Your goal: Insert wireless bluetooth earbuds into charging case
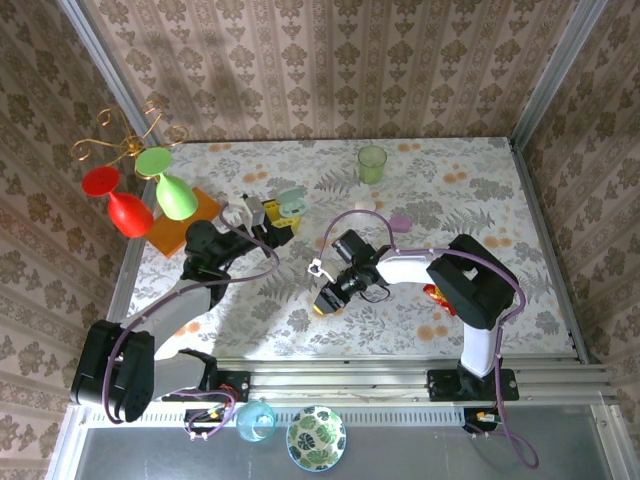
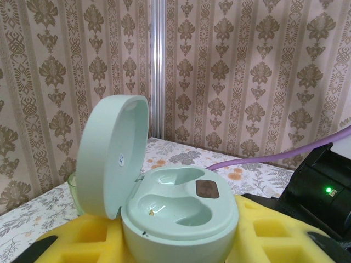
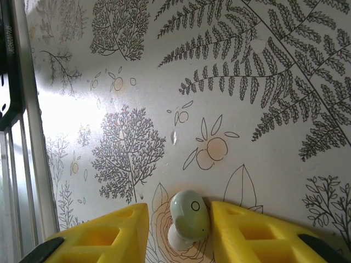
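Left hand (image 2: pixel 178 241) grips the open charging case (image 2: pixel 181 208), wells empty. Right hand (image 3: pixel 180 233) spread astride mint earbud (image 3: pixel 190 212). Green cup (image 1: pixel 372 163) at table's (image 1: pixel 480 200) 12 o'clock.

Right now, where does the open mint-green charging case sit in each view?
Top external: mint-green charging case just left of centre, above the middle, at the left gripper tip.
Left wrist: lower centre, lid up, between yellow fingers.
Shared landmark: those yellow fingers.

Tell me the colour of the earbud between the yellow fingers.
The earbud is pale green; right wrist view.
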Controlling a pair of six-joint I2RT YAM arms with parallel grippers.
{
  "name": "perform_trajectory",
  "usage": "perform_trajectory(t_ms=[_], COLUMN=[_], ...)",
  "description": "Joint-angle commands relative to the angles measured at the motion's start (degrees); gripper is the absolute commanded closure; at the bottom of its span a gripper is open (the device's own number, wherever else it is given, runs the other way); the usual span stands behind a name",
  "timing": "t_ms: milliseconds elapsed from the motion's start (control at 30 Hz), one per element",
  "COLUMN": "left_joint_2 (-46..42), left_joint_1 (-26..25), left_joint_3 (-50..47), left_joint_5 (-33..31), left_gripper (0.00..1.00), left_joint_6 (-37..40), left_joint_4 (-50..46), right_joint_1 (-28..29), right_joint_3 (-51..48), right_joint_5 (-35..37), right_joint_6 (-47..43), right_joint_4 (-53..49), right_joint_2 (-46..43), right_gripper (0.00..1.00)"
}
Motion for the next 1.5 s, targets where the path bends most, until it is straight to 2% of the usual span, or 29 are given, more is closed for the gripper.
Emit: perform_trajectory(t_ms=[0,233,267,300,567,633,767,933,1033,1300,1467], left_joint_2=[0.2,0.2,0.3,0.3,0.6,0.6,0.7,1.1,1.5,1.4,1.4], left_joint_1=[0.3,0.3,0.3,0.3,0.3,0.3,0.3,0.3,0.3,0.3,0.3], left_joint_3=[-0.2,-0.3,-0.3,-0.2,0.0,0.0,-0.1,-0.2,-0.3,-0.4,-0.7], left_joint_5=[0.6,0.5,0.5,0.5,0.5,0.4,0.0,0.2,0.6,1.1,1.0], left_gripper=[0.82,0.82,0.82,0.82,0.82,0.82,0.82,0.82,0.82,0.82,0.82], left_joint_6=[0.7,1.0,0.9,0.9,1.1,1.1,1.2,0.9,0.1,0.1,0.0], left_joint_4=[2.1,1.9,1.9,1.9,1.9,2.0,2.1,3.1,4.5,4.4,4.4], right_joint_1=[1.0,1.4,1.4,1.4,1.5,1.5,1.4,1.4,1.4,3.4,3.9], right_joint_3=[2.0,1.9,1.8,1.7,0.0,-2.1,-7.7,-8.9,-8.8,0.2,4.7], right_joint_5=[1.6,3.2,3.4,3.6,7.8,13.3,26.5,47.0,56.4,72.8,75.6], right_joint_6=[-1.3,-2.2,-2.2,-2.0,2.4,6.8,13.8,23.4,29.0,40.3,45.4], right_joint_4=[-2.8,-4.2,-4.2,-4.2,-1.5,2.1,7.4,1.3,-2.8,-19.1,-24.9], right_joint_2=[1.4,1.7,1.7,1.5,-3.0,-6.1,-13.8,-21.0,-23.4,-19.9,-17.5], right_gripper=[0.67,0.72,0.74,0.80,0.81,0.78,0.78,0.79,0.79,0.81,0.82])
